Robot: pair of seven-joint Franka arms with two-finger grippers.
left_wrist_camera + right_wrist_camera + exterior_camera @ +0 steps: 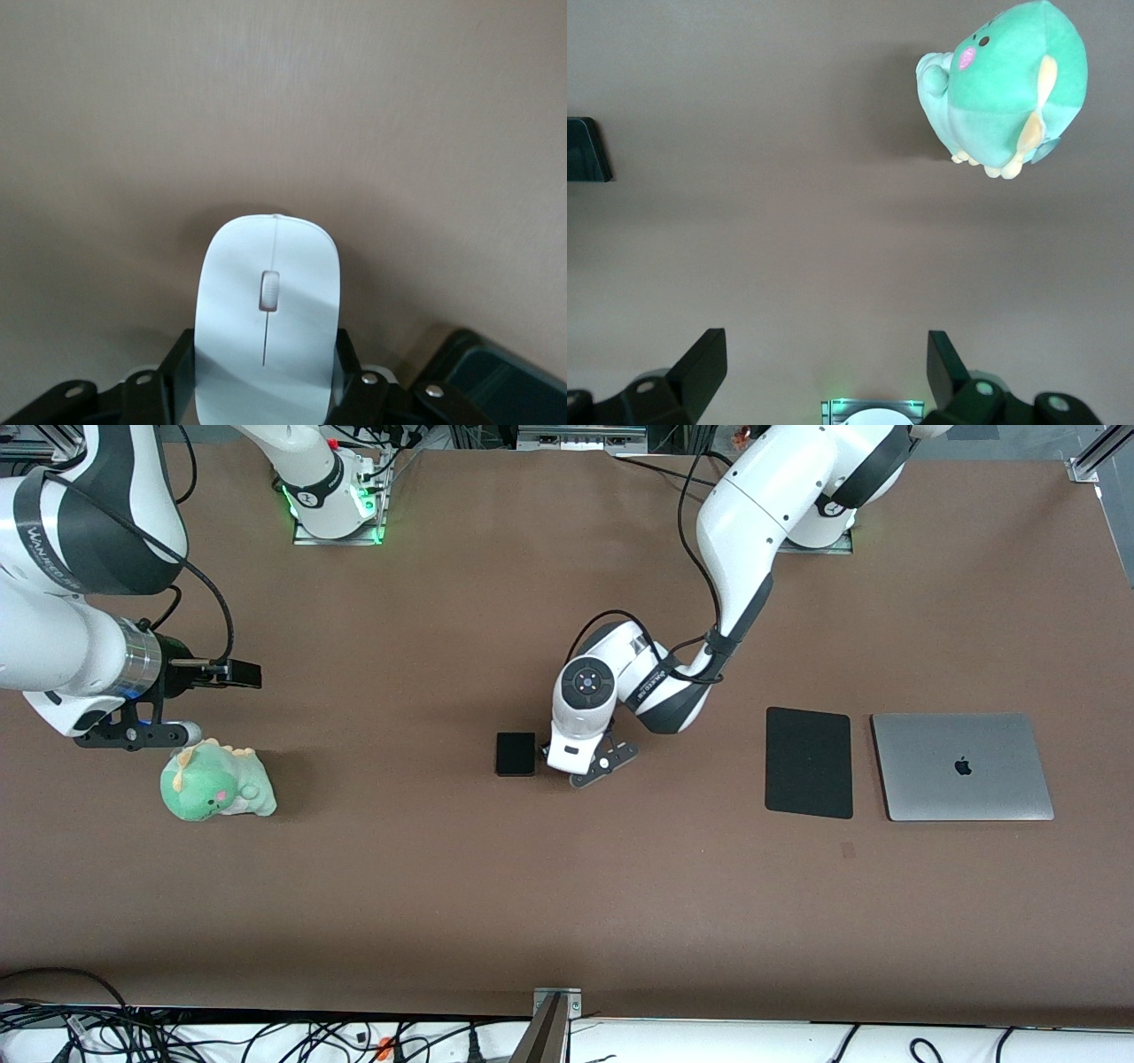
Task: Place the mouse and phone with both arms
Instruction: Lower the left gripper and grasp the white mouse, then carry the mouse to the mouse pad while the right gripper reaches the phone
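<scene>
A brown table filled the front view, with cables along its near edge and the 2 arm bases at the top. The left arm reached down to the middle of the table, and the left gripper stood low over the surface just beside the phone, on the side toward the left arm's end. In the left wrist view its 2 fingers pressed against the sides of the mouse, which sat between them, white, with its grey wheel and thin centre line facing the camera; in the front view the wrist hid the mouse. Whether the mouse rested on the table or hung just above it could not be told. The phone lay flat on the table, and a dark corner of it showed at the edge of the left wrist view.

The right gripper hung over bare table at the right arm's end, its fingers spread wide with nothing between them. A green plush dinosaur sat on the table just beside it.

Toward the left arm's end lay a black mouse pad and, just beside it, a closed silver laptop, the 2 apart by a narrow gap.
</scene>
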